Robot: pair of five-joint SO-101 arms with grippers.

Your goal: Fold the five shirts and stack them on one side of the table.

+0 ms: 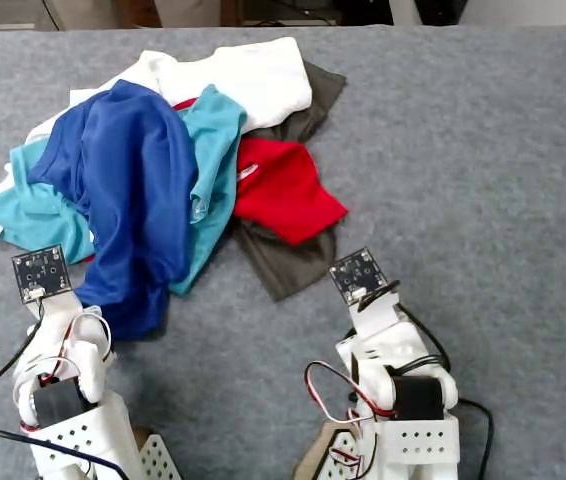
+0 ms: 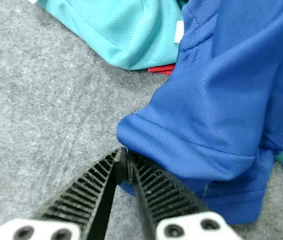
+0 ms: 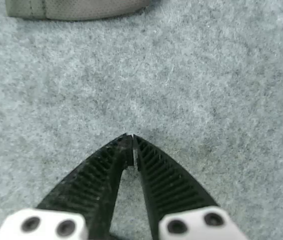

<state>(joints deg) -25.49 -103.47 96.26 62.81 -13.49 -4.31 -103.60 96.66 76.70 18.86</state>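
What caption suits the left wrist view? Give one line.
Shut left gripper at the hem of the blue shirt, teal shirt beyond, on the grey table.

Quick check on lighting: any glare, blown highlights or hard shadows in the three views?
High view: even light, white shirt bright but folds readable, soft shadows along the shirt pile edges. Left wrist view: no glare on the blue shirt, darker strip under its hem on the table. Right wrist view: flat light, no hard shadows on the table.

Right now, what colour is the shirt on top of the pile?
The top shirt is blue, clearest in the high view.
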